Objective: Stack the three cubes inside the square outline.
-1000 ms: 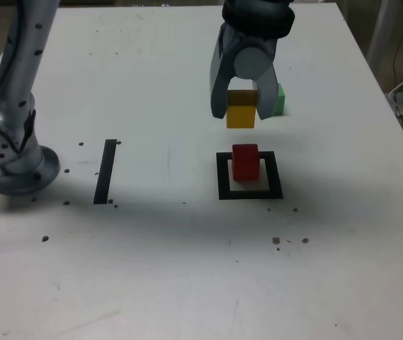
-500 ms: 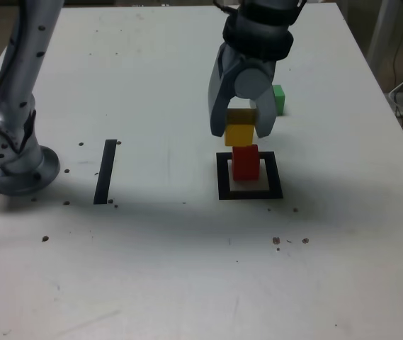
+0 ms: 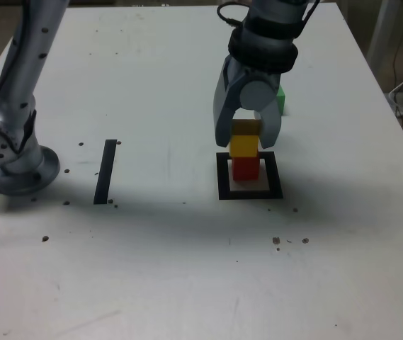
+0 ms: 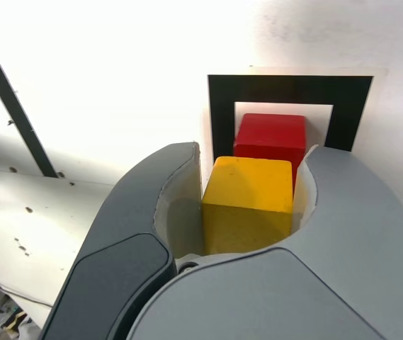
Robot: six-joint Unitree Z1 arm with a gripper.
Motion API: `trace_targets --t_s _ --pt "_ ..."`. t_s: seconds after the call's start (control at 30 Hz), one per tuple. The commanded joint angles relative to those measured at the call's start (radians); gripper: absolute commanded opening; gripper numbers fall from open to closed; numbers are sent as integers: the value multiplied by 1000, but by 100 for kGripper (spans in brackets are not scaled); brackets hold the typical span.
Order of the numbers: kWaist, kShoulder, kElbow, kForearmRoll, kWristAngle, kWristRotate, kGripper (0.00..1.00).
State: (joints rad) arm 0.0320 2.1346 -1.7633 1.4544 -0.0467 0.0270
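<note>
The red cube (image 3: 243, 168) (image 4: 272, 137) stands inside the square outline (image 3: 250, 193) (image 4: 219, 99). Directly on top of it, or a hair above it, sits the yellow cube (image 3: 243, 146) (image 4: 247, 202), and my gripper (image 3: 246, 139) (image 4: 252, 185) is shut on it, one jaw on each side. In the exterior view the green cube (image 3: 280, 100) shows behind the gripper, on the table toward the exterior view's right, partly hidden by the gripper body.
A thin black strip (image 3: 105, 170) (image 4: 10, 106) lies on the white table toward the exterior view's left. The arm's base (image 3: 10, 159) stands at the table's left edge in that view. Small dark specks dot the tabletop.
The gripper has come down with the yellow cube, from well above and behind the red cube to right on top of it.
</note>
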Motion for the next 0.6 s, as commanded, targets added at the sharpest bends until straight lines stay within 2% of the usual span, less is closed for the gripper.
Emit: trace_targets --t_s 0.0,0.3,0.37,0.43,0.57 --pt "-3 9 2 -9 -1 3 28" --pt "-3 13 8 -26 2 5 29" --pt "-2 13 13 -32 2 6 32" --pt "-2 13 21 -40 0 10 44" --pt "-1 11 38 -57 -5 16 78"
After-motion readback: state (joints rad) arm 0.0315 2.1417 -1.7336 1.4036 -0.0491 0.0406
